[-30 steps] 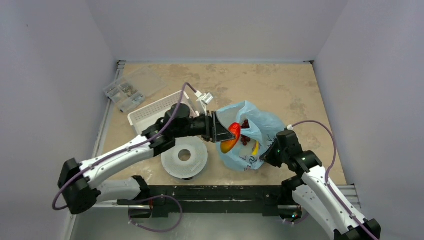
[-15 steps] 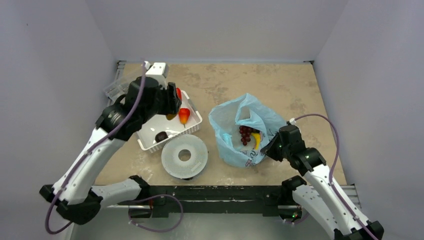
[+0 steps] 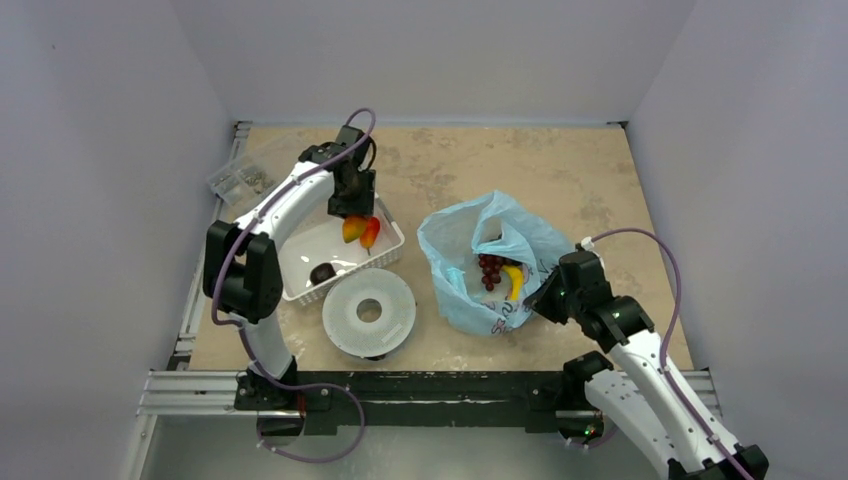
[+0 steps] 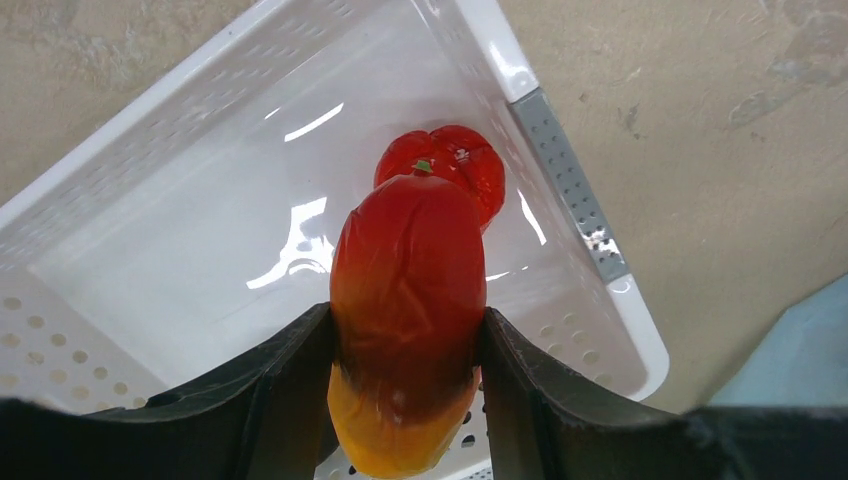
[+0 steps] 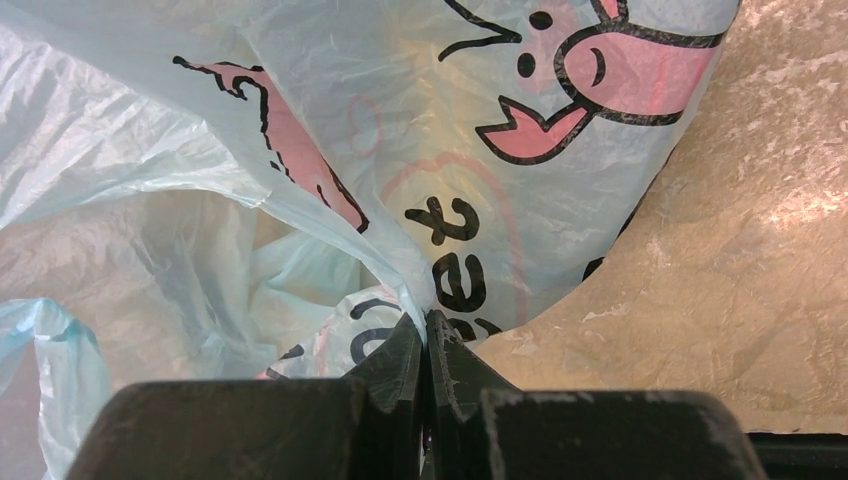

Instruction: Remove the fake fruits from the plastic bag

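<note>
The left pincer (image 4: 405,325) pinches the mango (image 4: 408,290) over the white basket (image 4: 565,175), above a red fruit (image 4: 455,165). The right pincer (image 5: 425,335), pressed together, nips the plastic bag (image 5: 400,120) on the bench (image 3: 560,170); grapes (image 3: 490,268) lie inside.

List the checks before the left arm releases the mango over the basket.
1. Left gripper clamps the mango: ok.
2. Mango hangs over the basket, inside its rim: ok.
3. Drop spot clear of the red piece: no.
4. Right gripper pinches the plastic bag: ok.
5. Bag mouth open, grapes and yellow piece showing: ok.
</note>
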Controlling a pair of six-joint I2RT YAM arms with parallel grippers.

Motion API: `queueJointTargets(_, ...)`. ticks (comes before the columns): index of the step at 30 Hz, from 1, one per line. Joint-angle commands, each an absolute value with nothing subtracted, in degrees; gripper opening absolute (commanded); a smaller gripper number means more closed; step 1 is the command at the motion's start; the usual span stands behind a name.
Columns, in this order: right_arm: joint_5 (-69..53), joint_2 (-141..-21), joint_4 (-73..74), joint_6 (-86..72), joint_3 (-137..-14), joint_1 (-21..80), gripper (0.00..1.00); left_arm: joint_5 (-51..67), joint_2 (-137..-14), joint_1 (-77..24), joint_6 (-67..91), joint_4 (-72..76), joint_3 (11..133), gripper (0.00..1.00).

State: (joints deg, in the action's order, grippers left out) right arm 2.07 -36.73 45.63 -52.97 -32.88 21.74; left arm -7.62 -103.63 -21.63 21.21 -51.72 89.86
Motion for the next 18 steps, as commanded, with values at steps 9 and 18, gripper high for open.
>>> queueJointTargets(9,2.78,-37.32,46.14,-51.81,-35.46,21.97,0.00,-8.82,-104.04,-19.50,18.02,-50.28,87.82,0.15)
queueJointTargets(18,3.58,-37.48,45.39,-51.15,-34.82,21.95,0.00,-11.54,-107.64,-19.08,17.91,-53.81,90.30,0.48)
